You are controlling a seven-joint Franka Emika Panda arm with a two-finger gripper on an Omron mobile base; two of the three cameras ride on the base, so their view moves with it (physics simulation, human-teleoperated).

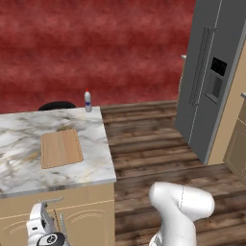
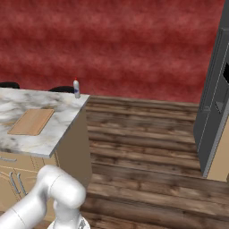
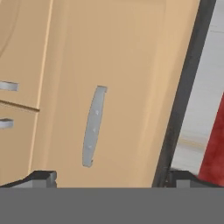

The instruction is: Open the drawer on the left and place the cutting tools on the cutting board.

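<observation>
The drawer point(image 3: 131, 87) is shut. Its tan front faces the hand camera, and the silver bar handle point(image 3: 94, 126) looks upright there because the hand is rolled. My gripper point(image 3: 109, 179) stands open a short way in front of that handle, with nothing between its fingertips point(image 3: 41, 177). From the left base view, the gripper point(image 1: 44, 214) hangs low before the drawer point(image 1: 72, 194) under the marble counter. The cutting board point(image 1: 61, 149) lies flat and bare on the counter, also seen as the cutting board point(image 2: 31, 121). The cutting tools are hidden.
A small bottle with a red cap point(image 1: 88, 101) stands at the counter's far corner. Cabinet doors with vertical handles point(image 2: 13, 181) sit below the drawer. A grey fridge point(image 1: 206, 81) stands to the right across wooden floor point(image 1: 144, 139). A red wall runs behind.
</observation>
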